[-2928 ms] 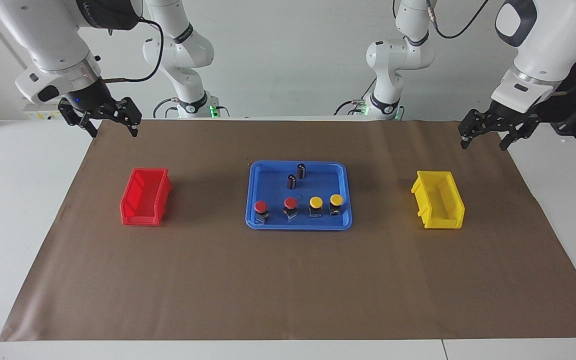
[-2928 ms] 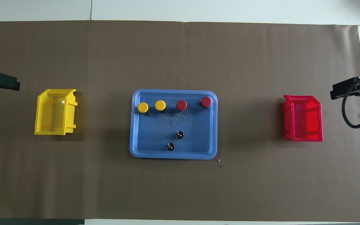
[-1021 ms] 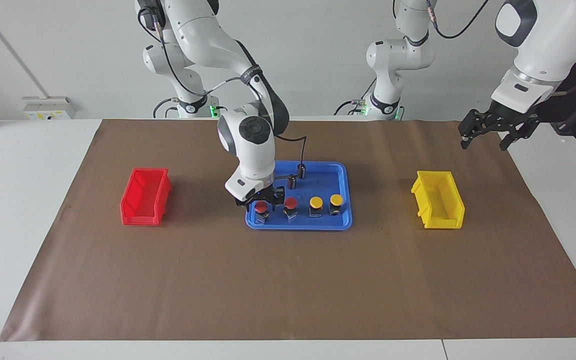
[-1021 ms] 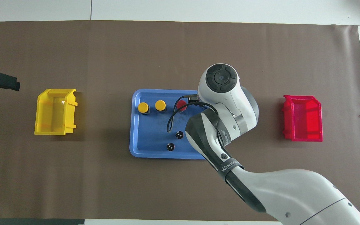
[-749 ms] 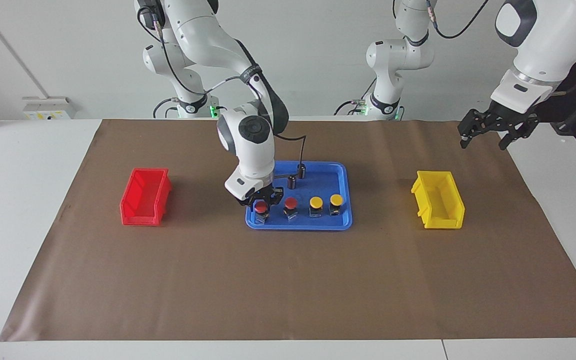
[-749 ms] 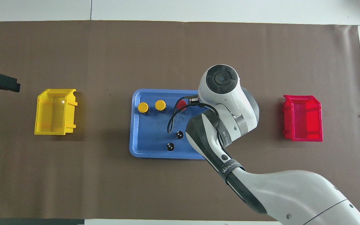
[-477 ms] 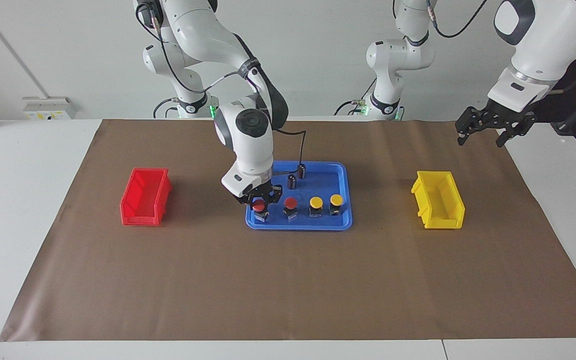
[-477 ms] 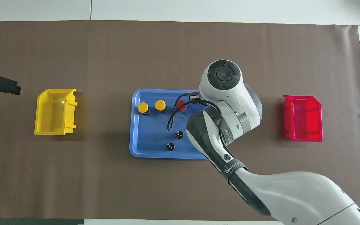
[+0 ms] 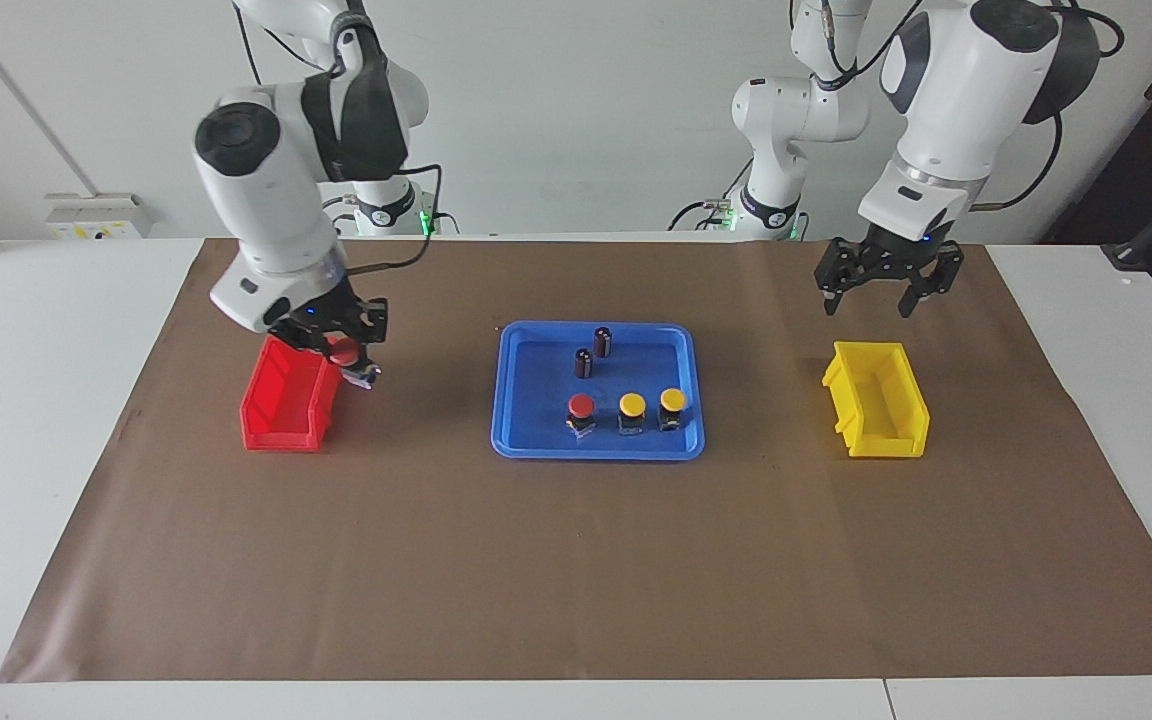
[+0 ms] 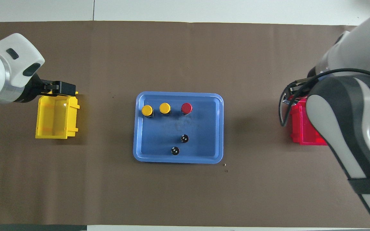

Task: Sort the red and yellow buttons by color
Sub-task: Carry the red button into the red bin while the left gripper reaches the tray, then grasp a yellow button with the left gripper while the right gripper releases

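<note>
One red button (image 9: pixel 343 352) is clamped in the right gripper (image 9: pixel 338 350) over the red bin (image 9: pixel 288 397); left gripper (image 9: pixel 880 289) hangs spread above the yellow bin (image 9: pixel 880 412). No readable labels.

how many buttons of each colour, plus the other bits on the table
red buttons: 2, one in the tray, one held by the right hand over the red bin
yellow buttons: 2
dark cylinders: 2
bins: 2, red bin, yellow bin
blue tray: 1
total: 9
</note>
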Controlling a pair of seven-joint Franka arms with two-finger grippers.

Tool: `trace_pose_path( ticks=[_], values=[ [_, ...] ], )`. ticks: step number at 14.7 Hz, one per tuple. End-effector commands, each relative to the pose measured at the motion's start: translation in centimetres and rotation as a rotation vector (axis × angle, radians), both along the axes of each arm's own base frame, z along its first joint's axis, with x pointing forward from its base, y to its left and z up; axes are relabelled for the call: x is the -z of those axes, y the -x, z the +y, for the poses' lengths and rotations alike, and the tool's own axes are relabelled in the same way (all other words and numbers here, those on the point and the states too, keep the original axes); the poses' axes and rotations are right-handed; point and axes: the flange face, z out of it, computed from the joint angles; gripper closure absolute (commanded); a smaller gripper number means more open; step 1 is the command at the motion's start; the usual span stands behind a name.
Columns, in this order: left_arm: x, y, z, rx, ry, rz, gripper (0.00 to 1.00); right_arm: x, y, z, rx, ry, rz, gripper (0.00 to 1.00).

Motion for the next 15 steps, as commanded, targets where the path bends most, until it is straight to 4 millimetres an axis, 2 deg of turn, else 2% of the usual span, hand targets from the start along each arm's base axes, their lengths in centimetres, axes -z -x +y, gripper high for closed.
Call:
trace_pose_path(
  ticks=[1,3,4,6,8,10,12,15],
  values=[
    [2.6,0.9,-4.1,-0.058,0.007,-0.005,0.08,3.5,3.5,-6.1,-0.03,-0.026,0.013,0.84],
    [5.5,0.5,-7.6,-0.124,0.019,0.005,0.08,6.2,5.2,-8.1,-0.057,-0.025,-0.032,0.84],
    [7.1,0.4,-9.4,-0.139,0.02,0.014,0.09,7.1,5.8,-8.3,-0.055,-0.022,-0.061,0.84],
    [10.4,-0.2,-11.9,-0.164,0.015,0.038,0.18,8.5,6.6,-8.0,-0.069,-0.008,-0.092,0.84],
    [12.0,-0.4,-14.0,-0.179,0.018,0.044,0.19,10.3,8.0,-7.5,-0.08,-0.005,-0.108,0.84],
    [13.2,-1.4,-15.1,-0.181,0.01,0.057,0.19,11.9,8.9,-7.8,-0.098,-0.006,-0.092,0.84],
    [14.9,-1.3,-16.4,-0.174,0.003,0.069,0.19,12.8,9.2,-8.6,-0.131,-0.004,-0.095,0.84],
    [16.8,-1.5,-16.7,-0.175,-0.003,0.08,0.19,14.6,10.1,-8.8,-0.132,-0.002,-0.106,0.84]
  ],
)
